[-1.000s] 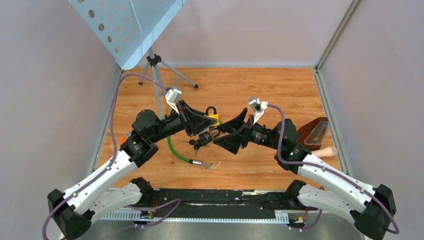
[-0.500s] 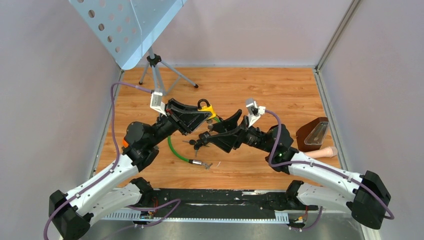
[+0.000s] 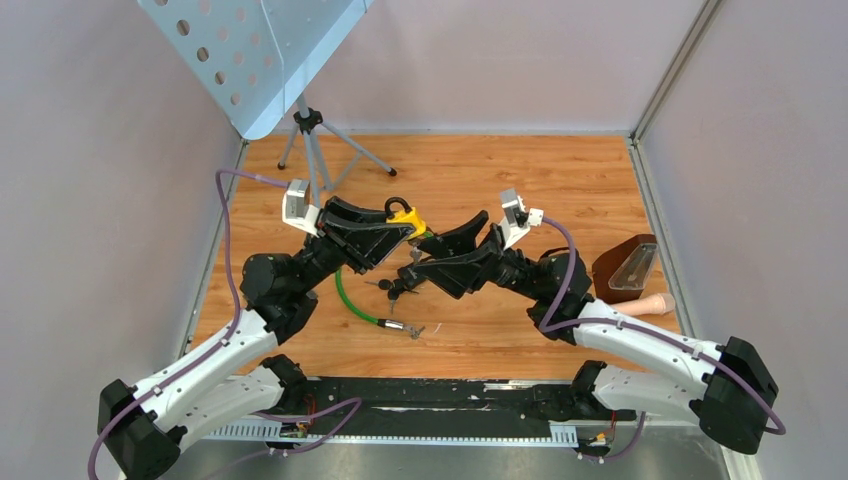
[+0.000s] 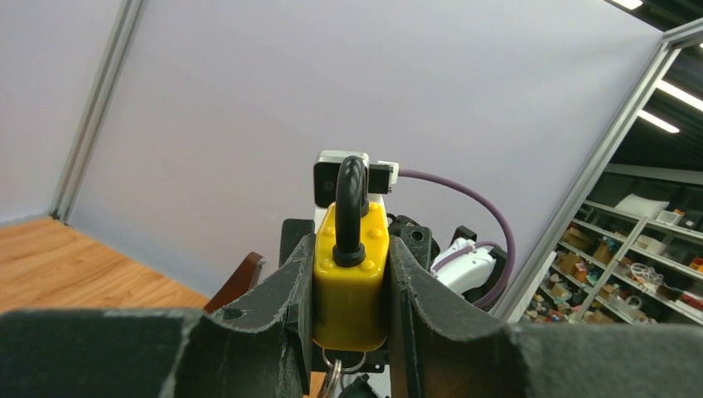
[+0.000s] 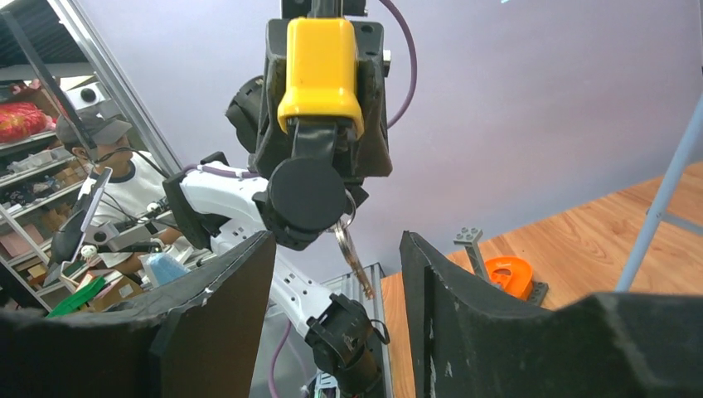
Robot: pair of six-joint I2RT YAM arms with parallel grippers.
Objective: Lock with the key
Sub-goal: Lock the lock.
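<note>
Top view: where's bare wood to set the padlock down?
Bare: the far table strip from tripod to right wall, and the near strip right of the green cable. Crowded: the middle, with loose keys and the held padlock.

no lettering legible on the yellow padlock [image 4: 350,282], none readable elsewhere in any view

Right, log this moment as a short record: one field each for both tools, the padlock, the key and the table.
left tool: shut on the padlock, holding it off the table
padlock: yellow, black shackle; cannot tell whether it is latched
key: round black head, sticking out of the padlock's bottom end
right tool: open, facing the key head, not gripping it
table: green cable lies below the tools
</note>
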